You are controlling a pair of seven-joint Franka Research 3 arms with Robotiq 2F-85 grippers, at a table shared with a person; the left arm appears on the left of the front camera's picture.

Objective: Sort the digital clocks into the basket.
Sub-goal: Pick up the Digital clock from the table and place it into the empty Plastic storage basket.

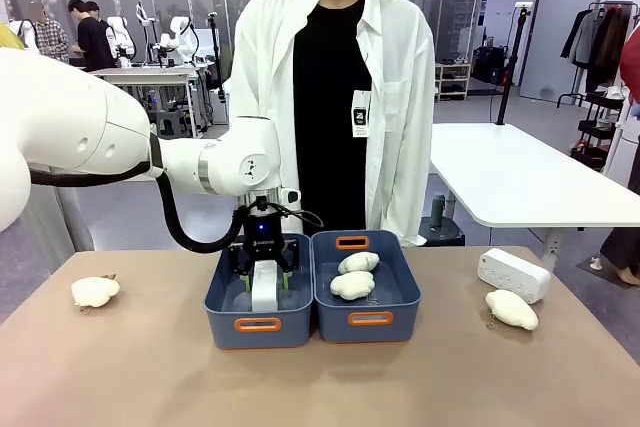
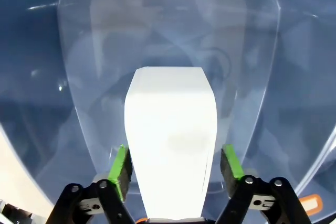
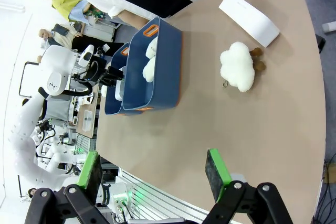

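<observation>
Green pads (image 2: 122, 169) of the left hand (image 2: 176, 161) stand just off the sides of a digital clock (image 2: 170, 129), released, the clock upright inside the left basket (image 2: 304, 51), its near end cut off by the frame and its base hidden behind the basket wall from the front. Farther right on the desk (image 1: 150, 367) lies the second digital clock (image 1: 514, 274) beside a plush lump (image 1: 511, 309), its face marks too small to read, like the print on the person's tag (image 1: 361, 113). Right hand (image 3: 155, 169) hangs over the desk, jaws wide apart, empty.
</observation>
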